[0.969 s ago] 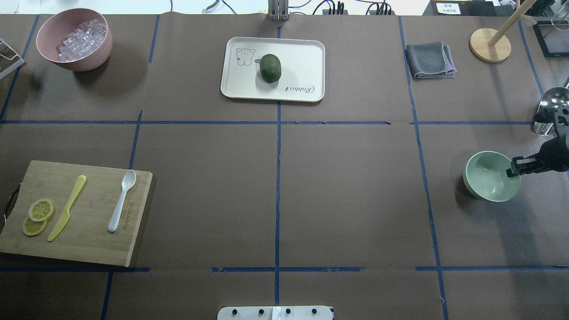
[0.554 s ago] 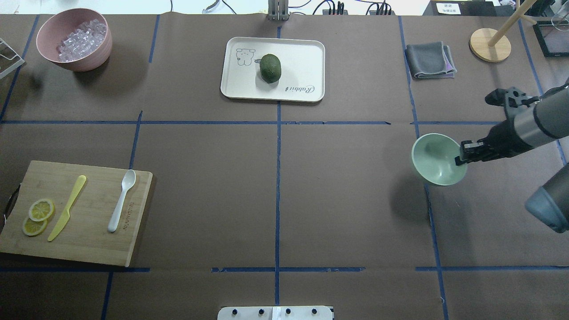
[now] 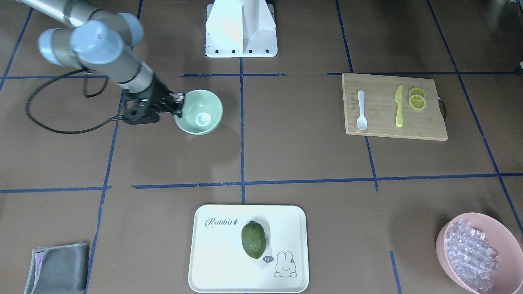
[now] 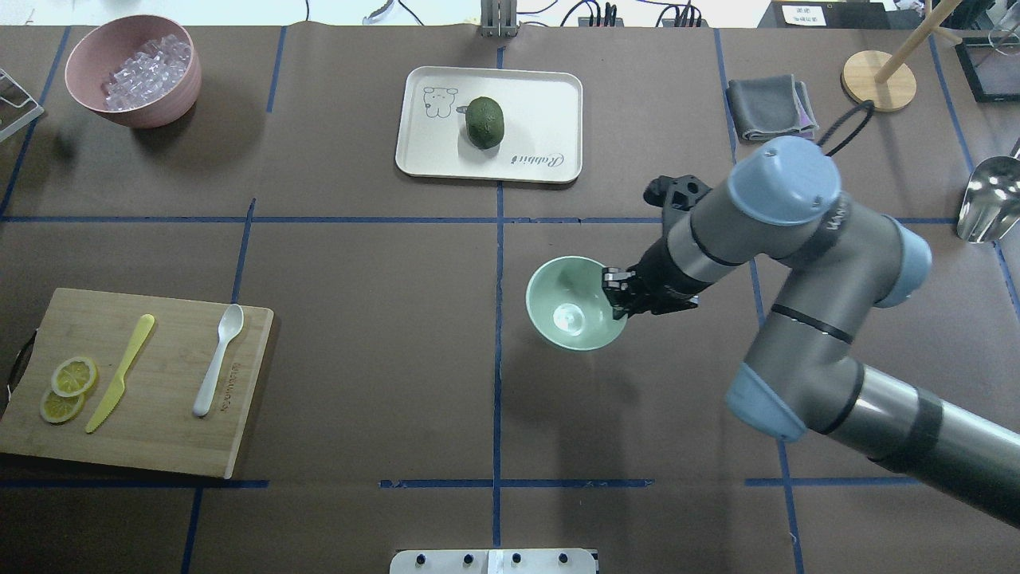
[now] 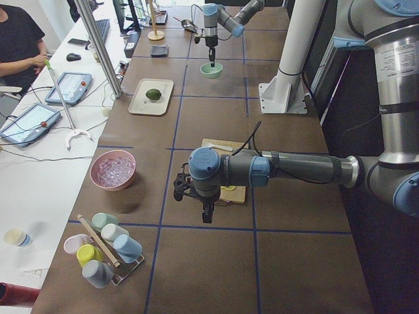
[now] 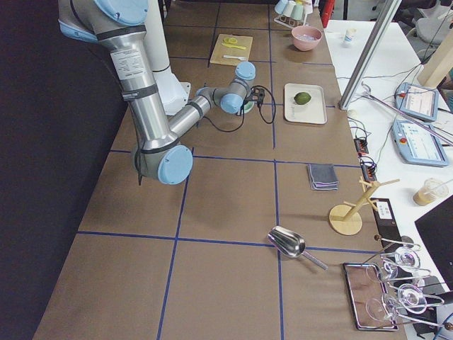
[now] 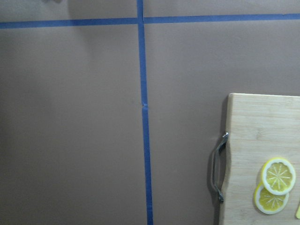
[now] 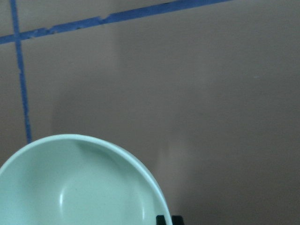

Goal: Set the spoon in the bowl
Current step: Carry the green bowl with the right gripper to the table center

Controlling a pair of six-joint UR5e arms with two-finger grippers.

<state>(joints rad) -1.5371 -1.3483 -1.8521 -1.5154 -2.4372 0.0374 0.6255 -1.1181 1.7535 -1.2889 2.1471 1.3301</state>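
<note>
The white spoon [image 4: 217,360] lies on the wooden cutting board [image 4: 163,446] at the near left, also visible in the front-facing view [image 3: 361,110]. The mint-green bowl [image 4: 572,303] is just right of the table's centre line, upright and empty. My right gripper [image 4: 617,299] is shut on its right rim, as the front-facing view [image 3: 178,104] shows. The right wrist view shows the bowl [image 8: 79,183] close up. My left gripper [image 5: 206,210] shows only in the exterior left view, hanging over the table beside the board; I cannot tell whether it is open or shut.
A yellow knife [image 4: 119,373] and lemon slices [image 4: 68,387] share the board. A white tray [image 4: 550,96] with a green fruit stands far centre, a pink bowl [image 4: 131,68] of clear cubes far left. A grey cloth [image 4: 769,108], wooden stand [image 4: 876,80] and metal scoop [image 4: 986,207] are at the right.
My right arm has carried the green bowl leftward from the table's right edge to just right of the centre line. The spoon and board have not moved.
</note>
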